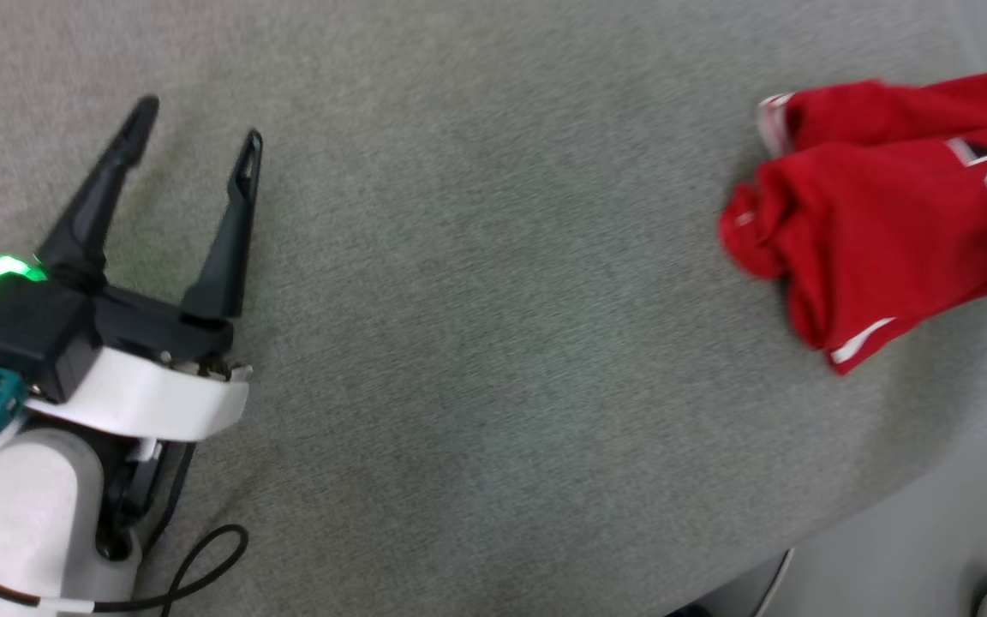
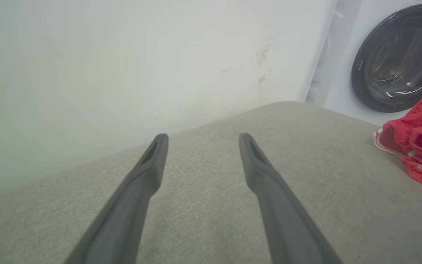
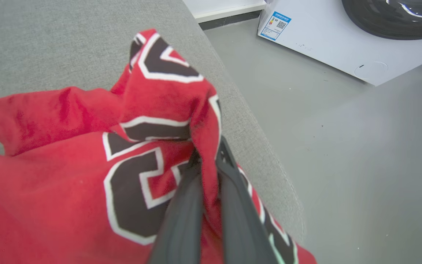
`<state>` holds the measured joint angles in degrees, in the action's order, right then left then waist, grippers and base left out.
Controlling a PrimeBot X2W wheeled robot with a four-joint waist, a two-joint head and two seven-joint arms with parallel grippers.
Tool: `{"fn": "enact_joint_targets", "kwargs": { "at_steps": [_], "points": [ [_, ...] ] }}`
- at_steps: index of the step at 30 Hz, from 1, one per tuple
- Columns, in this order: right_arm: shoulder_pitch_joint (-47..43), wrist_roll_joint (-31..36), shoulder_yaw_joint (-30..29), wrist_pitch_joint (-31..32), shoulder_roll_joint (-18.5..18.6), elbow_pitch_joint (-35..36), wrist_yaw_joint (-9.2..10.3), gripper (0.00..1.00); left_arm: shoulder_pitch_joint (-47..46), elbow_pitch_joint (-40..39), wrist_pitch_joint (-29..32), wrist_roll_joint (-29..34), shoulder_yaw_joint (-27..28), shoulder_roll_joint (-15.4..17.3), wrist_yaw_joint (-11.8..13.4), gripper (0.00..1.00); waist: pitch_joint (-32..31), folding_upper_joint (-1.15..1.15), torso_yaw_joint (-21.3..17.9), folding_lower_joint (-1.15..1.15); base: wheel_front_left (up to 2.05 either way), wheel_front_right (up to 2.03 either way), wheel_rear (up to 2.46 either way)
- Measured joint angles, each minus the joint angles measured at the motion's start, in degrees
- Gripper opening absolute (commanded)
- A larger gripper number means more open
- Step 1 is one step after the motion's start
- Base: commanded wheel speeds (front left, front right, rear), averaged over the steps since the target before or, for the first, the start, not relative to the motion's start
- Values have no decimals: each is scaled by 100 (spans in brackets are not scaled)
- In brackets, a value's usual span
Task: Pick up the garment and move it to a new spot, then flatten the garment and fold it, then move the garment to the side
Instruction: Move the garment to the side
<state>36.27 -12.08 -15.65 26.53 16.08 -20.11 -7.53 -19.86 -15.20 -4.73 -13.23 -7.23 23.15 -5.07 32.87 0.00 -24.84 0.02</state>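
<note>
The garment [image 1: 888, 214], a red jersey with black white-outlined letters, lies bunched at the right edge of the grey cushioned surface [image 1: 493, 300]. In the right wrist view my right gripper [image 3: 209, 150] is shut on a raised fold of the garment [image 3: 86, 176], lifting a peak of cloth with lettering. My left gripper [image 1: 198, 128] hovers open and empty over the left part of the surface, far from the garment. In the left wrist view its fingers [image 2: 148, 176] spread wide, with the garment [image 2: 419, 146] at the right edge.
A white washing machine [image 2: 398, 58] with a dark round door stands beyond the surface, its lower panel [image 3: 343, 44] on the grey floor [image 3: 361, 154]. A pale wall [image 2: 123, 66] runs behind the surface. The surface's edge [image 1: 845, 514] curves off at lower right.
</note>
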Motion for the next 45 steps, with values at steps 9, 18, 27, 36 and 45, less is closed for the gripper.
{"fn": "enact_joint_targets", "kwargs": {
  "at_steps": [9,18,27,36,45],
  "points": [
    [723,453,-1056,-781,268,-735,-1,0,-603,-114,54,40,-198,171,-98,100,654,0,349,0,0,0,0],
    [1000,990,-1555,-1938,477,-1701,0,100,-651,-19,-41,16,-253,171,-97,100,823,0,567,-1,0,0,0],
    [1190,1425,-1625,-3123,602,-2544,1,100,-464,308,-266,-98,-265,54,12,100,454,0,625,-1,0,0,0],
    [722,1341,-1202,-3964,620,-2870,1,100,176,962,-577,-441,-309,-359,207,100,-362,0,742,-3,0,0,0],
    [-306,1073,-829,-4131,258,-2361,1,100,827,1551,-868,-617,-346,-737,382,100,-1329,0,1041,-3,0,0,0]
  ]
}}
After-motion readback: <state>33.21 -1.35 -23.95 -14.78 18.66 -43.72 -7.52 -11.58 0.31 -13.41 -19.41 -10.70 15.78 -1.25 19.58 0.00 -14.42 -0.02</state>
